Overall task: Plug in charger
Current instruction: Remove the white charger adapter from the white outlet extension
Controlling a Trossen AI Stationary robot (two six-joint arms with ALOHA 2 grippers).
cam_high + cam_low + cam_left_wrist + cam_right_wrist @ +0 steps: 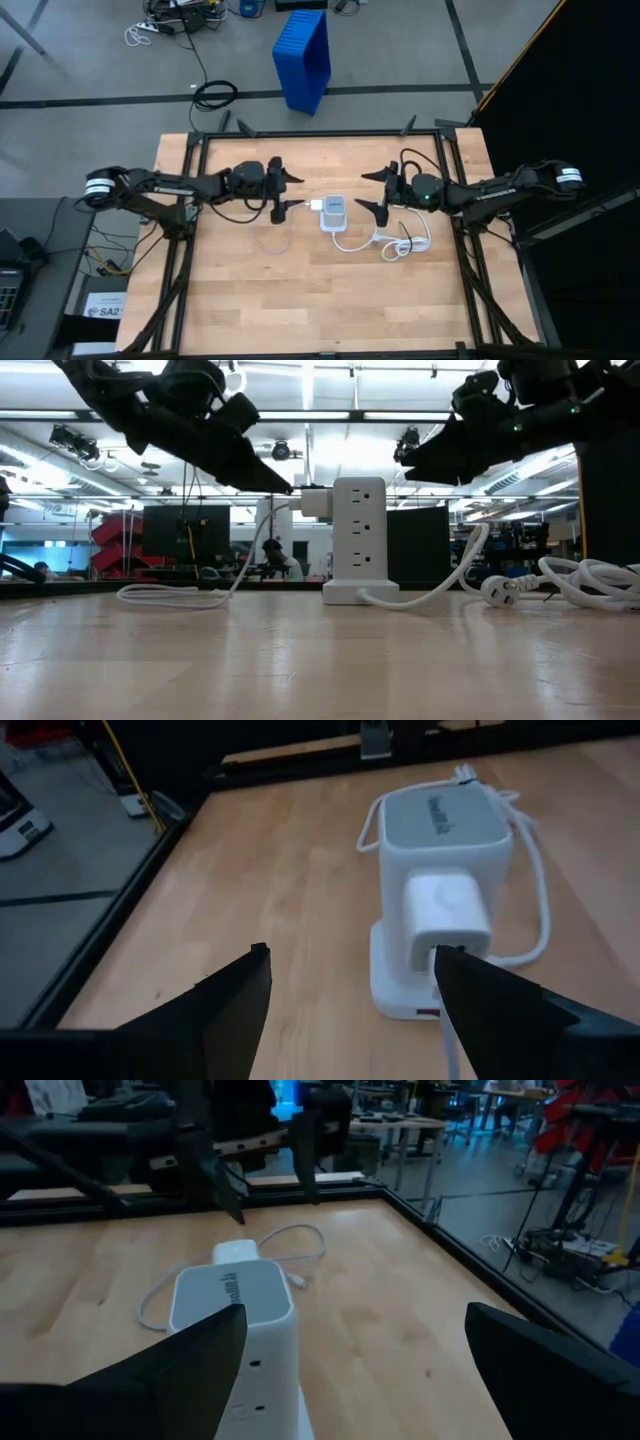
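The charger sits in the power tower; light, rigid, held by its flat sides; left gripper and right gripper both spread apart

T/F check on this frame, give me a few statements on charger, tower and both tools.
1. The charger sits in a side outlet of the white power tower. True.
2. The left tool is shut on the charger. False: its fingers are spread open, and the charger is next to one fingertip.
3. The power tower lies flat on the table. False: it stands upright on its base.
4. The right tool is open, on the side of the tower away from the charger. True.
5. A blue bin stands on the table. False: it is on the floor beyond the table.
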